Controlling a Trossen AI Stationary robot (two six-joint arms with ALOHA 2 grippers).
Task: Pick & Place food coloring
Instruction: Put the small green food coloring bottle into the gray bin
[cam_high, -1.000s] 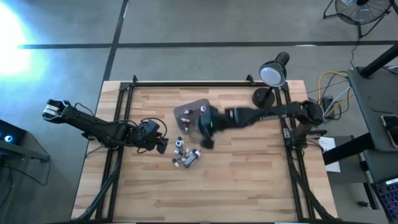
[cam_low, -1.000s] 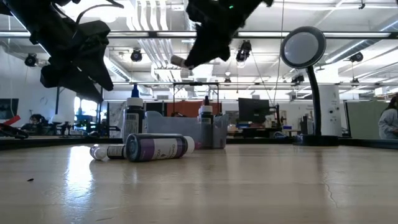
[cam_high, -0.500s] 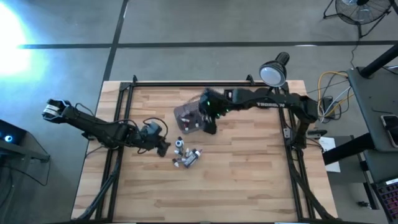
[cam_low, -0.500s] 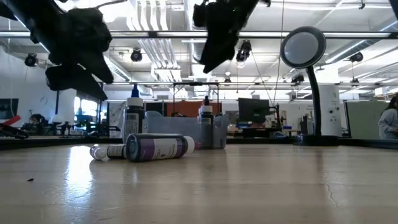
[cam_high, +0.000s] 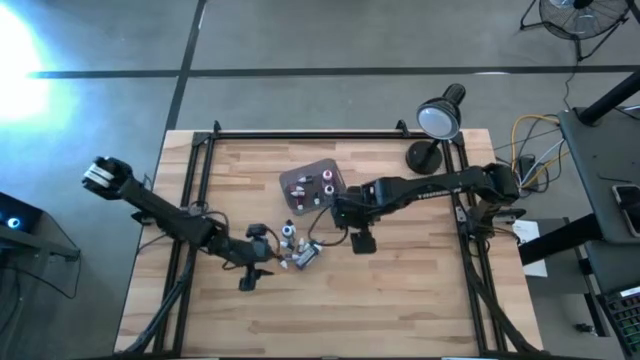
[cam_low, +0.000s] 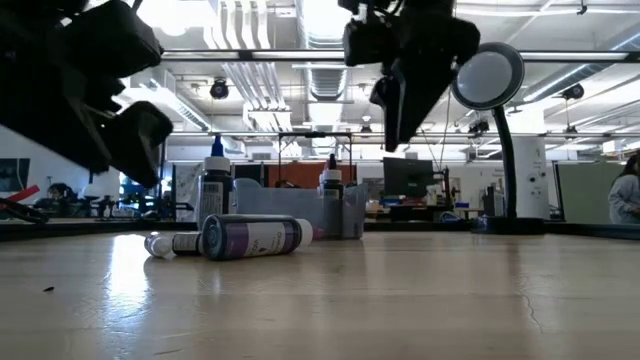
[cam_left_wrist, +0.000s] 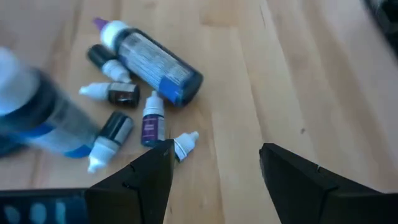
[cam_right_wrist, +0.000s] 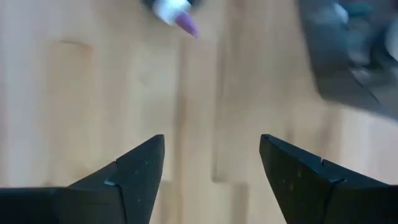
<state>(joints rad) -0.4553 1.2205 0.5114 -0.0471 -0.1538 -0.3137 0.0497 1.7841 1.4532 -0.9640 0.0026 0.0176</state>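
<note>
Several food coloring bottles (cam_high: 298, 251) lie in a loose heap on the wood: small ones (cam_left_wrist: 151, 124) beside a bigger blue-labelled bottle (cam_left_wrist: 158, 59), which lies on its side (cam_low: 255, 237). More small bottles lie in the grey tub (cam_high: 312, 185) behind them. My left gripper (cam_high: 256, 272) hovers open just left of the heap, fingers either side of bare wood (cam_left_wrist: 214, 168). My right gripper (cam_high: 361, 240) hangs open above bare table right of the heap (cam_right_wrist: 211, 162), holding nothing.
A round desk lamp (cam_high: 438, 120) stands at the table's far right corner. Black frame rails (cam_high: 200, 150) run along the table's sides. Bare wood lies toward the near edge (cam_high: 330, 320).
My right gripper, shut on a small bottle above the tub, has opened, let it go and swung toward the near edge and right, tipping downward. My left gripper has rolled and sunk toward the near edge, ending beside the heap. The heap has not moved.
</note>
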